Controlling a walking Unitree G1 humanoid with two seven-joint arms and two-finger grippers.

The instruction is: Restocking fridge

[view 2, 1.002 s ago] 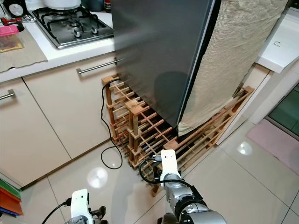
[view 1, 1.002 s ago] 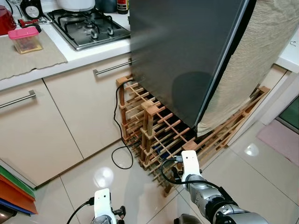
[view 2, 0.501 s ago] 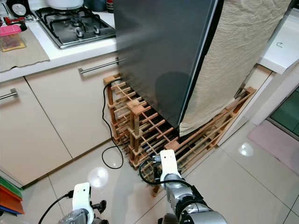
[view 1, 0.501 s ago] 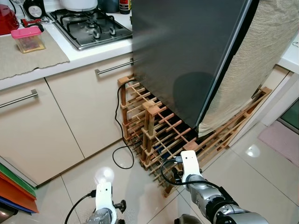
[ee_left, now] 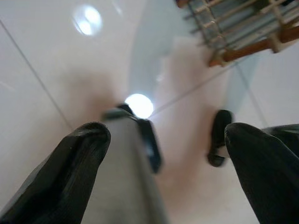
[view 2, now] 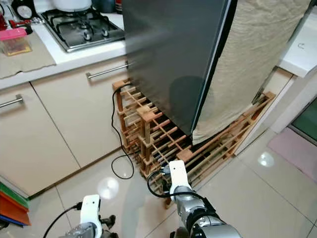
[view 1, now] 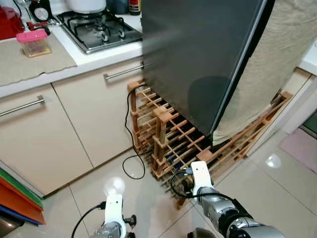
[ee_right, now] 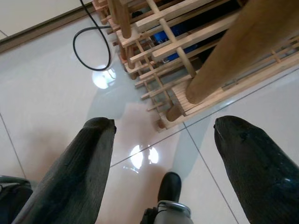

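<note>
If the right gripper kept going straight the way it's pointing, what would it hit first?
Most likely the glossy tiled floor just in front of the wooden wine rack; the open right gripper points downward, though depth is unclear.

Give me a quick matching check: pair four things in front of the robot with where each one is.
Things:
1. pink-lidded box
2. wooden rack
3. black cable
4. beige cloth

Places:
A. draped over the right side of the fridge
B. on the mat on the counter
C. on the floor under the fridge door
D. hanging down beside the rack, looped on the tiles

Pairs: 1-B, 2-C, 3-D, 4-A
</note>
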